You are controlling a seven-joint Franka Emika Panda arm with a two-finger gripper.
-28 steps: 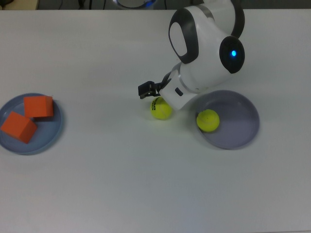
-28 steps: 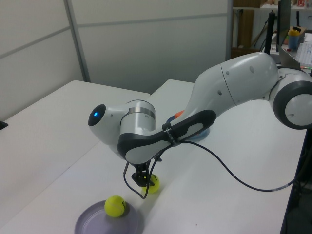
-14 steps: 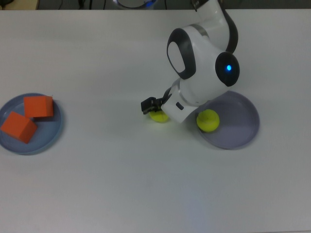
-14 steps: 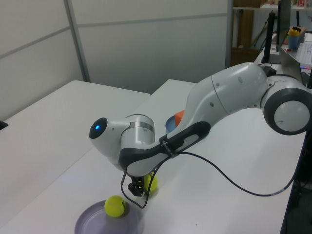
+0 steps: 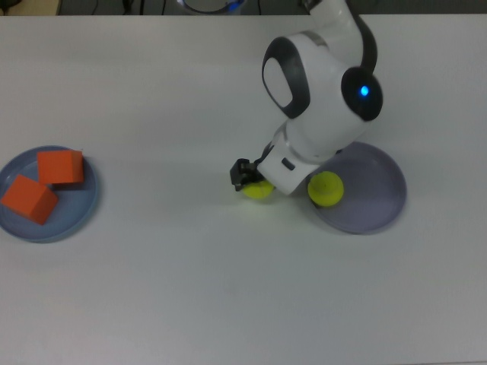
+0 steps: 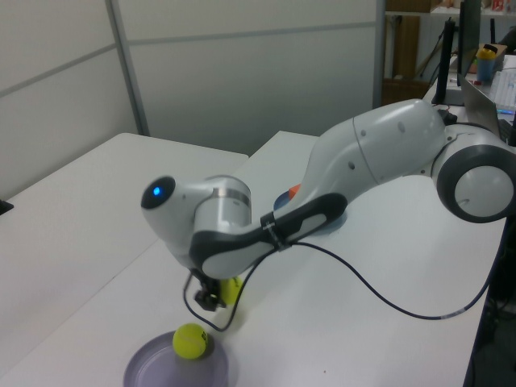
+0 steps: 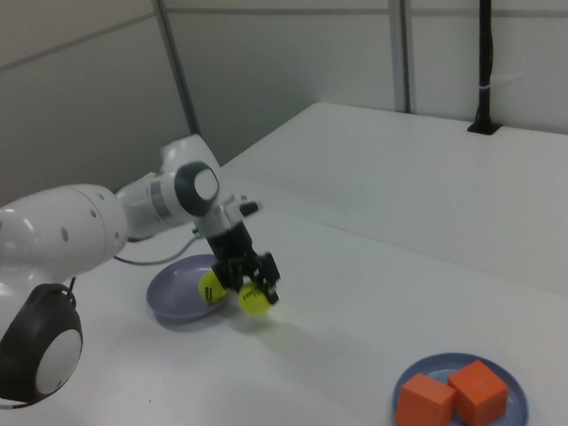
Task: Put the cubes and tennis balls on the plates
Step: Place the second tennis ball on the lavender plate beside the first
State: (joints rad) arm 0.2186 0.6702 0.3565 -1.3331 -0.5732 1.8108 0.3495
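Note:
My gripper (image 5: 252, 183) is shut on a yellow-green tennis ball (image 5: 261, 192) just left of the lavender plate (image 5: 373, 190) in the top view. In the right view that tennis ball (image 7: 255, 303) hangs slightly above the table, its shadow beneath it, held by the gripper (image 7: 258, 291). The second tennis ball (image 5: 326, 188) rests on the lavender plate's left part. Two orange cubes (image 5: 61, 166) (image 5: 28, 198) lie on the light blue plate (image 5: 84, 209) at the top view's far left. In the left view the arm hides most of the blue plate.
White tabletop (image 5: 228, 289) all around. My bulky white arm (image 5: 319, 99) leans over the lavender plate's upper left rim. A black cable (image 6: 379, 298) loops from the arm above the table in the left view. A black pole (image 7: 484, 61) stands at the table's far edge.
The gripper came down over the lettered tennis ball, closed on it and raised it a little, shifting slightly toward the lavender plate. The other ball, cubes and plates stayed put.

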